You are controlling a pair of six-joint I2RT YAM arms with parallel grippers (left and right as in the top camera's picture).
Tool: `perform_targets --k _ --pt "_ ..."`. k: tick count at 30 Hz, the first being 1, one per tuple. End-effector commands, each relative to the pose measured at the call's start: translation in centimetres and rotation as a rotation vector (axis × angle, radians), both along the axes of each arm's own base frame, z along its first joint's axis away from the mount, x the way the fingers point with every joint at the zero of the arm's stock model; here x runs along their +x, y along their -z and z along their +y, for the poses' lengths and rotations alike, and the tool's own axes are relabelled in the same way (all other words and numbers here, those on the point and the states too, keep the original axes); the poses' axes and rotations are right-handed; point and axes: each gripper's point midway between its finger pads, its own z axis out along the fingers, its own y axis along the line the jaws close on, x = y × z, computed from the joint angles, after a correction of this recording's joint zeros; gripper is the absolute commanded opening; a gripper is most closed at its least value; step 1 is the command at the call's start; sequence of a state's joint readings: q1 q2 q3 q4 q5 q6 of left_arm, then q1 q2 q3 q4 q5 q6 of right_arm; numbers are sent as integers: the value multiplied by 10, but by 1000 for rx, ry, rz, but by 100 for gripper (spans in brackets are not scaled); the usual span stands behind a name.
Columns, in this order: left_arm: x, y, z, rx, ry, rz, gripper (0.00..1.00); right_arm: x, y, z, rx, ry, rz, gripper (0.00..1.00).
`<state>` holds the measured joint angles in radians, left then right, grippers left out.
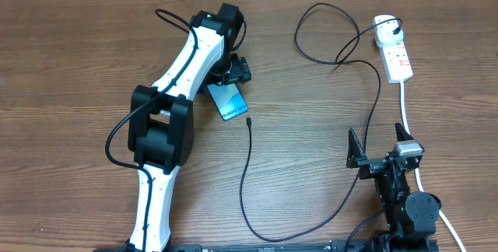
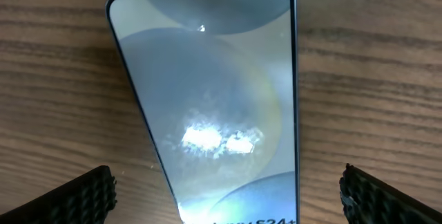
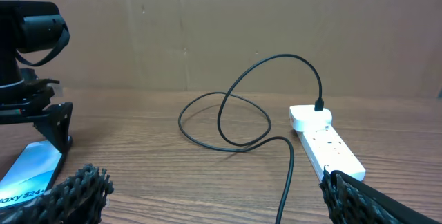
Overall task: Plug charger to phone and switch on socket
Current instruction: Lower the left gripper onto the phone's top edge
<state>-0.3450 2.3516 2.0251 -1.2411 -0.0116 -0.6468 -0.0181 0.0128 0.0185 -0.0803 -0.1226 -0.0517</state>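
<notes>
Your left gripper (image 2: pixel 224 179) hangs over the phone (image 2: pixel 214 99) with its fingers wide apart, one either side of the long edges. I'd judge the step is pinning the phone. Square the wrist to its slight skew first, then close on the dark rims, not the glossy glass, which looks slippery. The ribbed black pads should bite well. The phone lies flat on the grained wooden table (image 1: pixel 311 151), with the small plug tip (image 1: pixel 248 120) just beside it at five o'clock. The thin, limp charger cable (image 1: pixel 242 182) loops round to the white power strip (image 1: pixel 397 54) at two o'clock. Your right gripper (image 1: pixel 379 145) sits spread open at four o'clock.
</notes>
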Motion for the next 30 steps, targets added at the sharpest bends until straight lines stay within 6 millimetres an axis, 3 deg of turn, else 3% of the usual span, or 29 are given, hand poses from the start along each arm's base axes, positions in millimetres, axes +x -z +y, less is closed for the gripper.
perform_targets --k 1,12,30 --pt "-4 17 4 7 -5 25 100 0 3 -2 6 11 1 100" --pt "-13 44 5 2 -48 44 100 0 3 -2 6 11 1 100" --pt "-12 54 5 -2 -73 29 100 0 3 -2 6 11 1 100"
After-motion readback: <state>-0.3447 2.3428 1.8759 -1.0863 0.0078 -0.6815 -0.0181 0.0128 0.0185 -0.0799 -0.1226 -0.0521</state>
